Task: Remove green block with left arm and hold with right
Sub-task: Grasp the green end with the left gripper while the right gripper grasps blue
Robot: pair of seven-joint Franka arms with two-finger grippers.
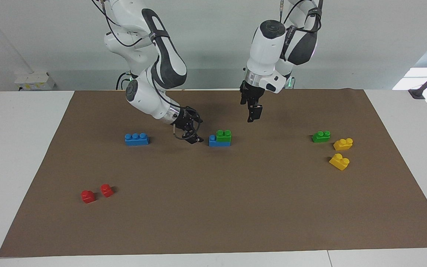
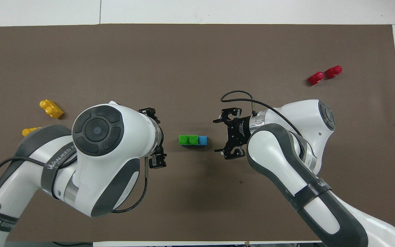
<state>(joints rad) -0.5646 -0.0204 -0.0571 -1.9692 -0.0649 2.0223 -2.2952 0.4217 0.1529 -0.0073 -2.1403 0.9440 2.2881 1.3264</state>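
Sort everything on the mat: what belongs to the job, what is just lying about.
Job:
- green block stacked on the blue brick
- left claw, raised beside the stack
- right claw, open, low beside the stack

Lying about:
- loose green brick
- two yellow bricks
- spare blue brick
- two red pieces

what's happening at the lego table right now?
Nothing is gripped yet. The green block sits stacked on a blue brick mid-mat. The right hand is open, raised beside the blue brick's exposed end. The left hand hangs above the mat, just off the stack's green end.
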